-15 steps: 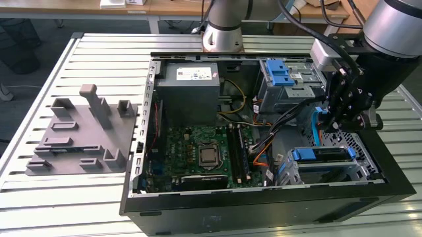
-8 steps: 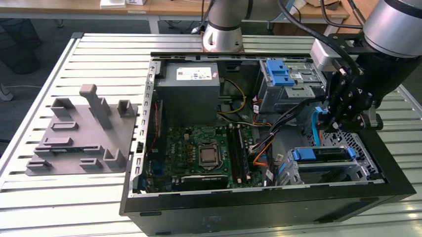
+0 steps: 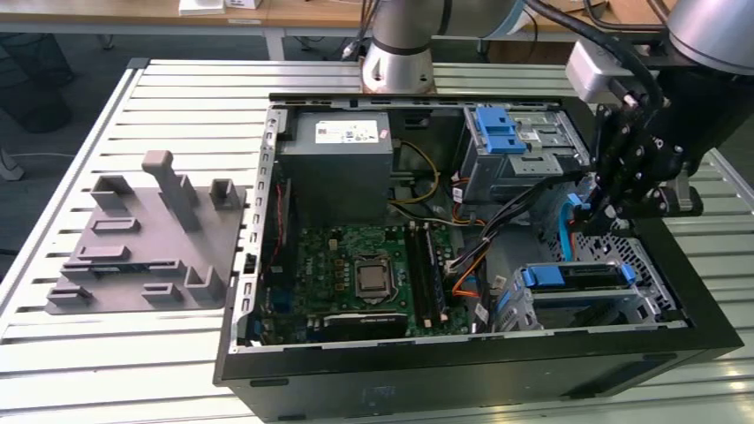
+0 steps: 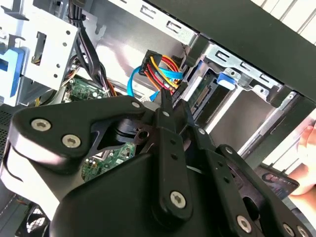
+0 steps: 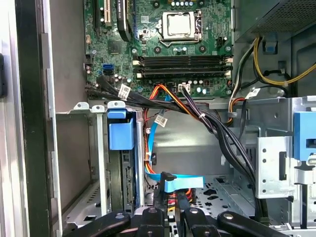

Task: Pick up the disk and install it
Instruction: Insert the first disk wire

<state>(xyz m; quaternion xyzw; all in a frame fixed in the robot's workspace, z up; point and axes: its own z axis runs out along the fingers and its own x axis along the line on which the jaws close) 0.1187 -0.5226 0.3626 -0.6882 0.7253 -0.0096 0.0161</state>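
One disk [image 3: 577, 276], blue-bracketed, sits in a drive cage [image 3: 642, 309]. One gripper [image 4: 165, 101], slightly open at the blue cable [image 5: 180, 183] plug. One black wire bundle [image 5: 212, 123] crowds alongside.

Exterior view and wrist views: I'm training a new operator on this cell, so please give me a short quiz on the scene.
1. True or false: the grey fixture lies inside the computer case.
2. In the exterior view the gripper reaches: A over the fixture; B into the case, at the exterior view's right; C into the case, at the exterior view's left.
3. Fill in: the disk is clipped in a ____ bracket.
Key: 1 false, it lies outside the case, at the exterior view's left; 2 B; 3 blue.
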